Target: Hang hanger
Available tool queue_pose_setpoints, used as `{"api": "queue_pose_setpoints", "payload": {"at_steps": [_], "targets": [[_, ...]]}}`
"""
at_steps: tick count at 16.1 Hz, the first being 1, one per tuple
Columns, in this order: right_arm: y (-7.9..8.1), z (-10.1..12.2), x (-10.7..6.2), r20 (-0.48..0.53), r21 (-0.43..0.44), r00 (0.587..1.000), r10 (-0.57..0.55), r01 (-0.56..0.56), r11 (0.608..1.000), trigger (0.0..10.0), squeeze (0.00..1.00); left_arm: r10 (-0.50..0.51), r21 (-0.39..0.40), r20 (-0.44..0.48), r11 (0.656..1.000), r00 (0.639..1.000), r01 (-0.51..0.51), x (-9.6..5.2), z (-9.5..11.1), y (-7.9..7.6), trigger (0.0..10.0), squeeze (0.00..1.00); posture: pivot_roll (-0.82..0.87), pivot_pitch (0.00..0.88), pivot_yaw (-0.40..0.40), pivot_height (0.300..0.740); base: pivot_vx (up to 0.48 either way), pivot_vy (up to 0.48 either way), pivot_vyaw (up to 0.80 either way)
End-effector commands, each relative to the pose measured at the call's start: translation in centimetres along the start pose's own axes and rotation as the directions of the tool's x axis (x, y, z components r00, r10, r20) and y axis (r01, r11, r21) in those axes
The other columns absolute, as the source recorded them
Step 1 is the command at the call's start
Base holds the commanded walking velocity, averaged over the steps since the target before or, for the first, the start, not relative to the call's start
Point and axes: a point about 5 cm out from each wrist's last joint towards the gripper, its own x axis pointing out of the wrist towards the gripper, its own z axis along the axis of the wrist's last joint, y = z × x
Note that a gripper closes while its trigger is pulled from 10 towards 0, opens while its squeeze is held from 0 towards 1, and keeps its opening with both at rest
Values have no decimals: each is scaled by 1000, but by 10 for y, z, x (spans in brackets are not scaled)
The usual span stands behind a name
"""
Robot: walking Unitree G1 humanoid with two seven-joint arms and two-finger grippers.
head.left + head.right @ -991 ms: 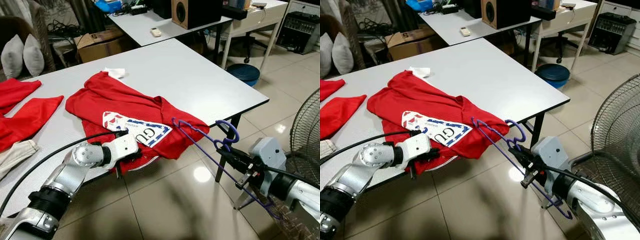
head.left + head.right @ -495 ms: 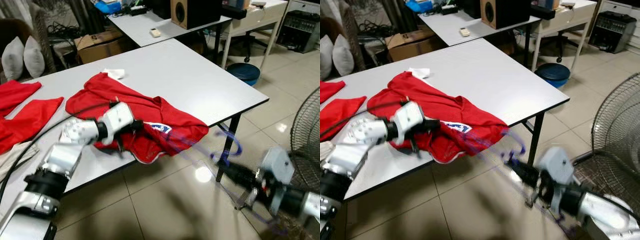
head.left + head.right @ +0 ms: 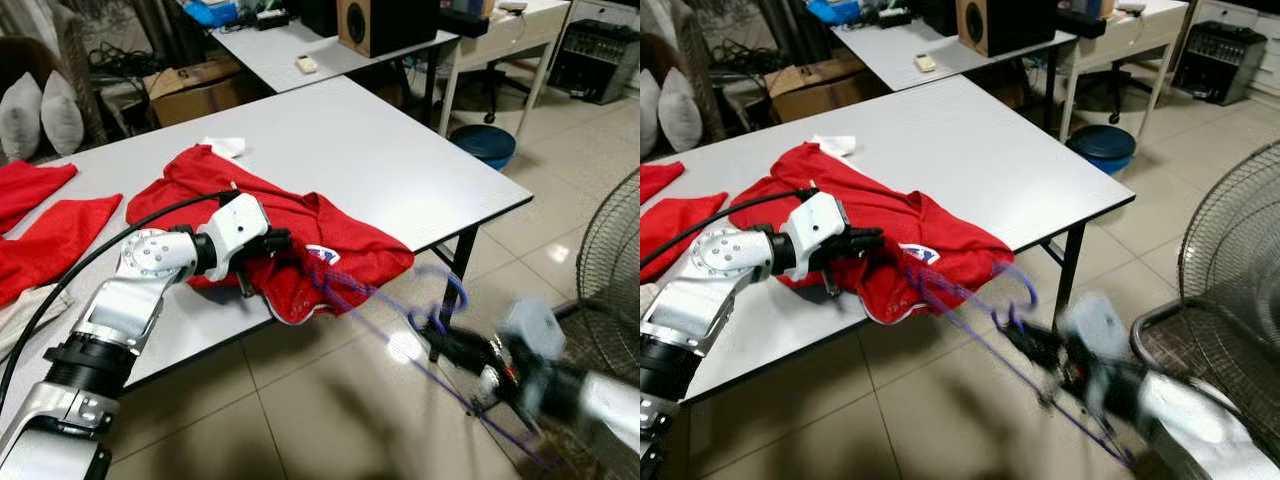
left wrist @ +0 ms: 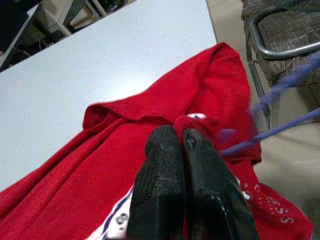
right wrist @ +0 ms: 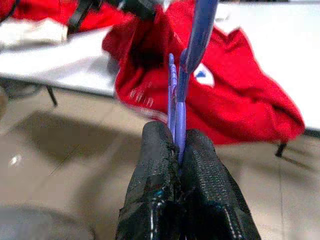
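Left end effector sits over the near table edge, its fingers pressed together on a fold of the red shirt. That shirt lies crumpled on the table, hem drooping off the edge. Right end effector, blurred, is low beside the table, pinching the purple hanger, whose far end touches the shirt's hem. A fan grille stands at right.
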Motion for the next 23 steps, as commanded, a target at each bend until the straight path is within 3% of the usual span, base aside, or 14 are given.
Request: {"api": "queue_pose_setpoints", "payload": {"at_steps": [1,4,8,11,12,15,17,20,22,23], "targets": [[1,1,3,12,-5,1000,21,-21,1000,10000,0,3,0,10,1000,1000,-3,-5,3,3,0,0,-257,0,137,740,0,0,0],[1,9,14,54,-5,993,102,-102,995,10000,0,19,8,20,1000,1000,-19,-5,10,3,0,0,-240,0,108,740,0,0,0],[-5,13,18,73,-3,991,110,-111,994,10000,0,46,-2,19,999,999,-46,-6,11,1,0,0,-232,0,89,740,0,0,0],[7,13,17,52,9,975,218,-219,976,10000,0,151,-1,20,989,988,-151,-9,12,10,0,0,-229,0,65,740,0,0,0],[5,12,17,48,4,980,192,-192,981,10000,0,155,-6,25,988,988,-155,-10,13,11,0,0,-229,0,63,740,0,0,0],[-17,9,25,55,12,998,-27,26,1000,10000,0,138,-21,51,990,989,-137,-13,19,5,0,0,-227,0,46,740,0,0,0],[-22,7,28,81,91,991,-108,100,991,10000,0,133,-13,54,991,990,-133,-15,21,5,0,0,-224,0,48,740,0,0,0],[-7,2,25,116,221,990,-85,58,974,10000,0,145,0,50,989,988,-146,-18,23,7,0,0,-229,0,56,740,0,0,0],[-1,-2,24,108,256,992,-65,36,966,10000,0,147,0,49,989,988,-147,-18,23,8,0,0,-233,0,64,740,0,0,0],[2,-22,24,59,383,990,-128,96,919,10000,0,138,-5,57,990,989,-137,-13,26,5,0,0,-242,0,85,740,0,0,0]]}}
